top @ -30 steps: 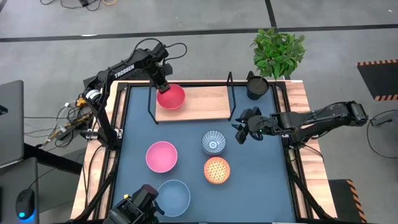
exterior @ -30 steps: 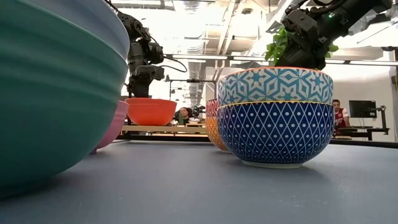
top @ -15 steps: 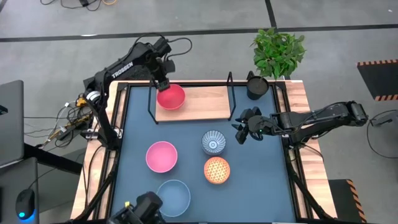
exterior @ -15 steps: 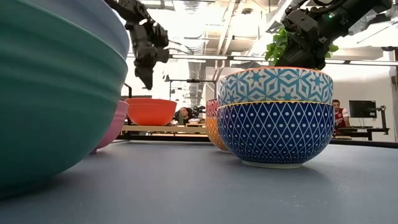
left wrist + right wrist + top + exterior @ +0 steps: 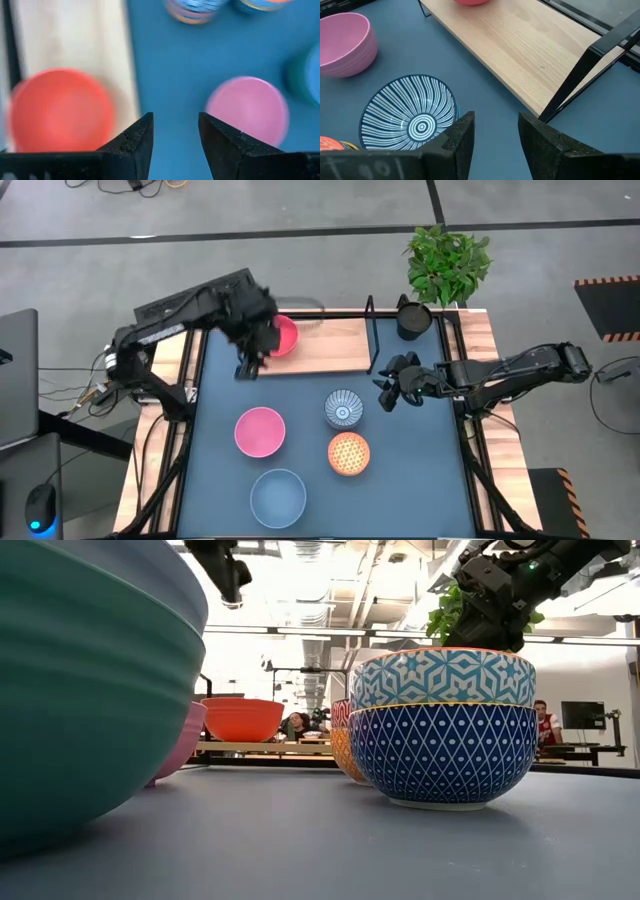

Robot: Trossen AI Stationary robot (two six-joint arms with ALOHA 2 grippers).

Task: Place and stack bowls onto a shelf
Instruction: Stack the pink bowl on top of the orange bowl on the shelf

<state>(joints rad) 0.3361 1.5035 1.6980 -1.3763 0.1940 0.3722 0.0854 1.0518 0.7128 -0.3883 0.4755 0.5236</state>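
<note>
the red bowl (image 5: 284,336) sits on the shelf (image 5: 335,345) at its end farthest from the black cup (image 5: 412,319), which i judge leaves the bare half of the board free for a second bowl or a stack. my left gripper (image 5: 175,131) hangs above the shelf's front edge beside that bowl, fingers apart with nothing between them, so i read the bowl as set down and released. off the shelf on the blue surface (image 5: 420,470) seven bowls wait, all but the pink one in stacks of two: the striped blue-and-white bowl (image 5: 343,409) nearest the shelf, the pink bowl (image 5: 260,431) and the orange dotted bowl (image 5: 348,453) farther out, the pale blue bowl (image 5: 278,497) farthest. my right gripper (image 5: 496,131) waits just off the shelf's cup end, fingers apart and empty, facing the striped bowl, probably its next pick. a potted plant (image 5: 447,263) stands behind the cup; beyond lies grey floor, and a person sits far back.
</note>
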